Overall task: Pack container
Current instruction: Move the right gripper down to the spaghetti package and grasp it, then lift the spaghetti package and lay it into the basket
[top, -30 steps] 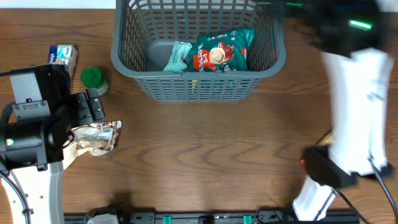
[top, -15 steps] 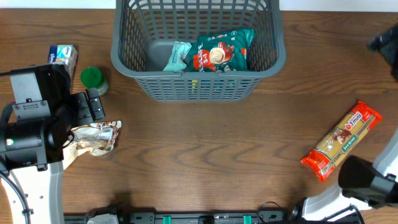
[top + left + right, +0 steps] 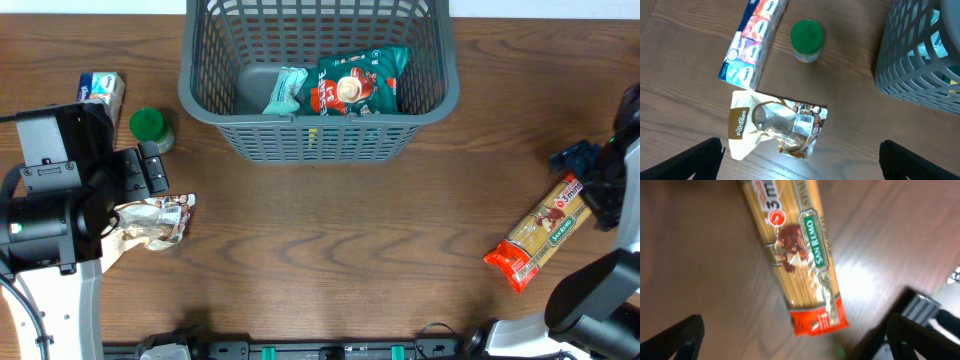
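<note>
The dark grey lattice basket (image 3: 318, 135) stands at the back centre and holds a teal-and-red snack bag (image 3: 355, 82) and a small pale teal packet (image 3: 285, 90). Its corner shows in the left wrist view (image 3: 920, 60). My left gripper (image 3: 800, 162) is open and empty, above a crinkled beige and clear snack pouch (image 3: 775, 125), which lies on the table at the left (image 3: 152, 222). My right gripper (image 3: 795, 342) is open and empty, hovering over a long spaghetti packet with red ends (image 3: 800, 255) at the right (image 3: 548, 232).
A green-lidded jar (image 3: 148, 125) and a blue-white tissue pack (image 3: 100, 90) lie left of the basket, behind the left arm (image 3: 60, 200). Both also show in the left wrist view: jar (image 3: 807, 36), tissue pack (image 3: 752, 45). The right arm (image 3: 605, 180) is at the right edge.
The right arm swung away from the basket area, out to the right edge, and its gripper now hangs over the spaghetti packet. The left arm and the pouch have not moved.
</note>
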